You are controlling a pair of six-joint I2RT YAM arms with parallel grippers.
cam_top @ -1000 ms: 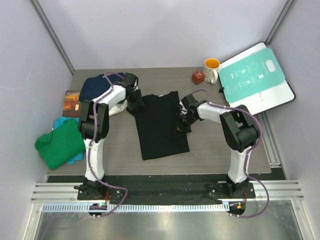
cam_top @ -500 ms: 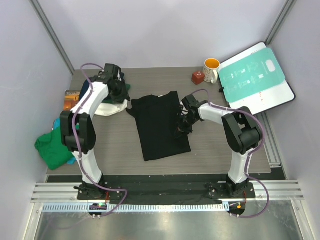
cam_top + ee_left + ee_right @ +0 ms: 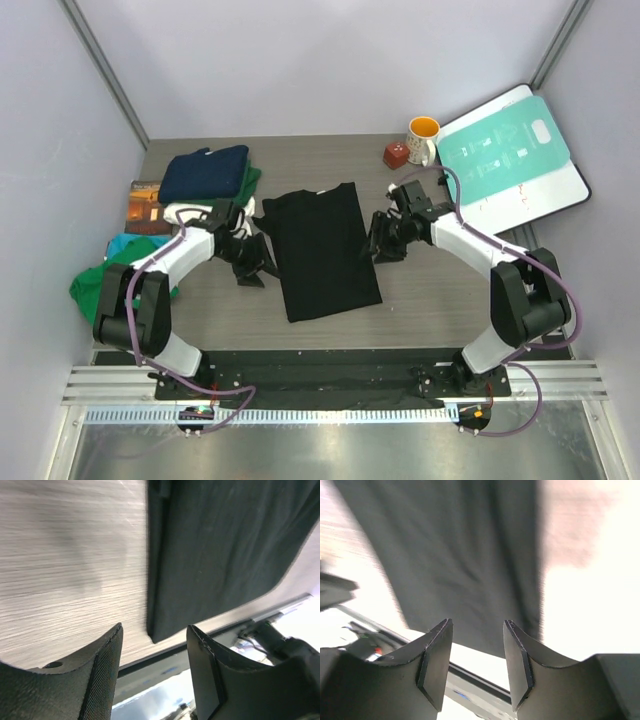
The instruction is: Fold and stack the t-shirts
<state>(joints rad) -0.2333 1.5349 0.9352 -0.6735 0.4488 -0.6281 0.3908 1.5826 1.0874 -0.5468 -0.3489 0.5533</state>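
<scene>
Jaws of left gripper [image 3: 246, 262] stand apart, empty, just beside left edge of black t-shirt [image 3: 322, 250]; shirt lies centre frame, long axis top to bottom. Right gripper [image 3: 386, 240] likewise parted, empty, just off right edge, slightly higher. Neither nearer. Any front print unseen; right wrist view washed out

I see the black t-shirt [image 3: 325, 250] lying flat in a long narrow fold mid-table, the navy t-shirt [image 3: 205, 172] folded at the far left corner, and the green t-shirt [image 3: 110, 290] crumpled on the teal t-shirt [image 3: 125, 243] at the left edge.
</scene>
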